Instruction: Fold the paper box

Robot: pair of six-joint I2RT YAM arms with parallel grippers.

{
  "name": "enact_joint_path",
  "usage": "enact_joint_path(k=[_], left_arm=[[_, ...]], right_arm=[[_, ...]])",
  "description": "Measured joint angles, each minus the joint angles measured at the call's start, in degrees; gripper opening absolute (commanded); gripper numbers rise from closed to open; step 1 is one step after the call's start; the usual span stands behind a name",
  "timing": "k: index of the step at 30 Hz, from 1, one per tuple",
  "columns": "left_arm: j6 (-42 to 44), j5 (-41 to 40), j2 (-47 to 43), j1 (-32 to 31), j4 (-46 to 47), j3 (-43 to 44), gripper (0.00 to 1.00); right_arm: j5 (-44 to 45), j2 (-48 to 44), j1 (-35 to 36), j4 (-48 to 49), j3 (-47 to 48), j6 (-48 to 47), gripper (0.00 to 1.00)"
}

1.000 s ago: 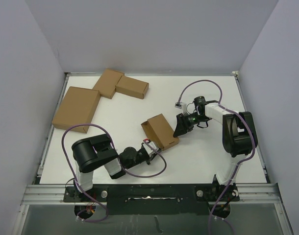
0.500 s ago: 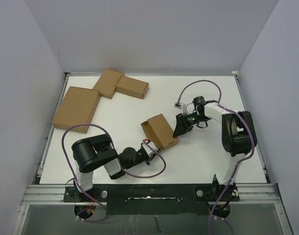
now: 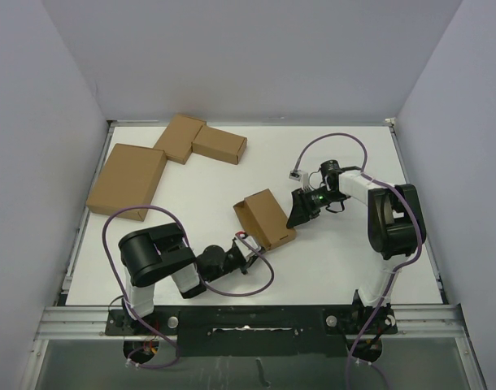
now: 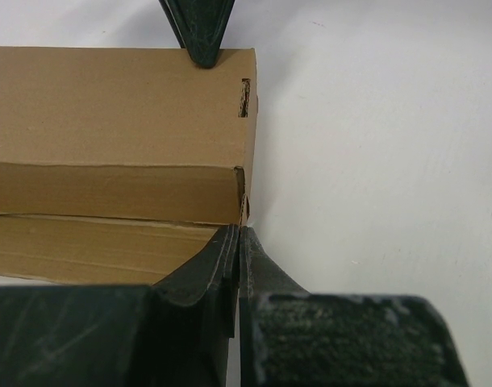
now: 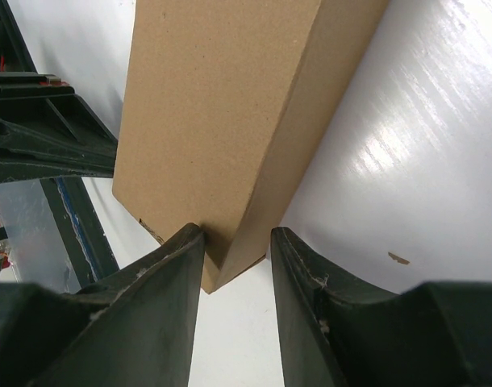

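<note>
top: overhead from rear, looking down | wrists: close, low, facing each other | shared: paper box (image 3: 265,218)

The paper box (image 3: 265,218) lies on the table (image 3: 345,146), flat carton (image 3: 128,179) and carton pair (image 3: 199,140) behind it leftward

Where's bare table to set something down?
Free: back, between the carton pair and right arm's cable; middle, between the flat carton and the box; near, between box and right arm's base. Crowded: around the box, left gripper and right gripper at it.
</note>
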Motion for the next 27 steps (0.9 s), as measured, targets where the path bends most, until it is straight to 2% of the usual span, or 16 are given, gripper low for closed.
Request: enact_joint_path(k=[27], left_arm=[[-0.09, -0.83, -0.31, 0.00, -0.44, 0.02, 0.00]], right_arm=[[0.02, 0.04, 0.15, 0.00, 0.02, 0.07, 0.37]])
